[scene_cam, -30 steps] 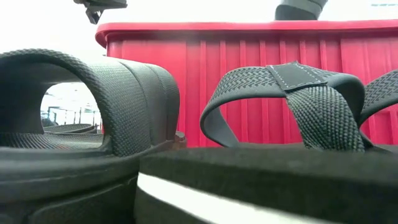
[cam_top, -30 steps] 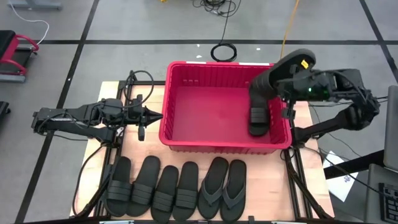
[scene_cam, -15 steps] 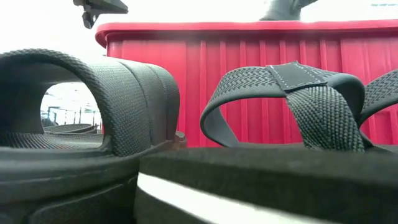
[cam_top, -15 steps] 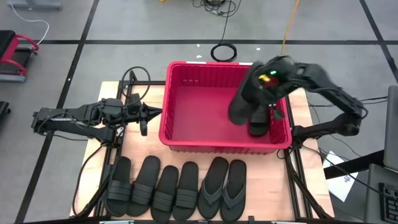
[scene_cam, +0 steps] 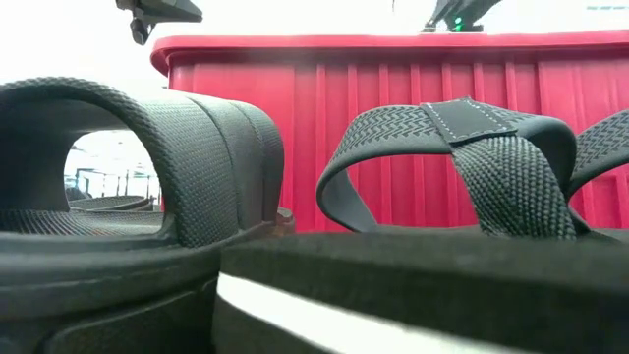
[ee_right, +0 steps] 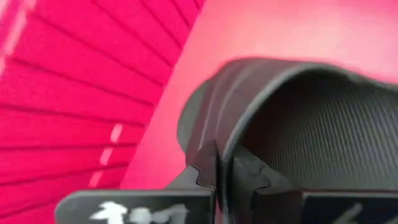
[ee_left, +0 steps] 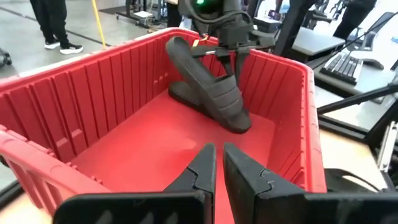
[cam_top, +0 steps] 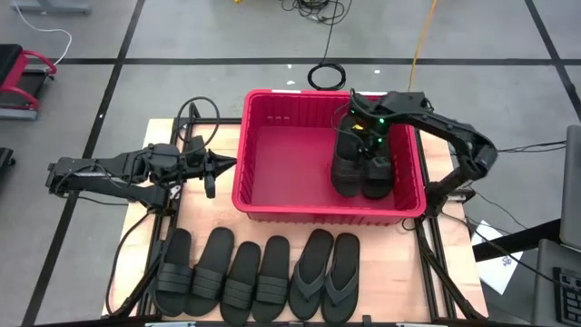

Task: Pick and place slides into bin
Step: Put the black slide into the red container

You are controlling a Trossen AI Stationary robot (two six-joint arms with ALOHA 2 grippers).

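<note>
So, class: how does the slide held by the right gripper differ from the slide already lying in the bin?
The held slide is tilted, heel raised, pinched by the right gripper; the lying slide rests flat on the floor of the bin, untouched. The held slide is nearer the bin's middle, the lying slide nearer its right wall. Both are black.

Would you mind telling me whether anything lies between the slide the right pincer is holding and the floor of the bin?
Nothing visible does. The right pincer holds the slide inside the bin, lowering it onto bare floor beside the slide already placed.
</note>
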